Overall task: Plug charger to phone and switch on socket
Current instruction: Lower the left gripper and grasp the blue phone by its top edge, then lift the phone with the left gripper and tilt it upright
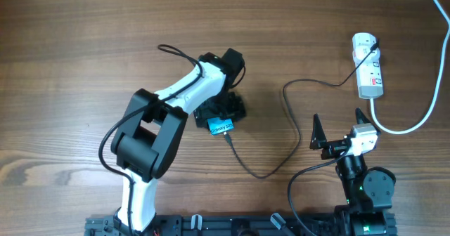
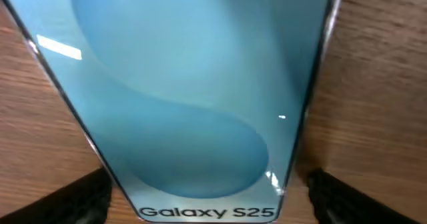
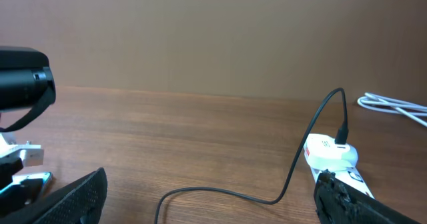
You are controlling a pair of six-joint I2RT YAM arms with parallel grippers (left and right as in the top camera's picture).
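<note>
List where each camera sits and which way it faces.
Overhead: above the table, looking down; left arm, right arm, phone, cable, power strip show.
Left wrist: close over the phone, facing down; left hand's fingers at bottom corners.
Right wrist: low, facing the power strip; right hand's fingers below.
Overhead and right wrist share the power strip.

Phone (image 1: 221, 126) mostly hidden under left gripper (image 1: 219, 112); socket (image 1: 368, 66) switch state unreadable.

The table (image 1: 70, 53) is showing matt, grained wood. The phone (image 2: 200, 84) is gleaming with glossy, reflective glass. The socket (image 1: 368, 67) is looking like smooth white plastic, the charger (image 3: 297, 164) white.
</note>
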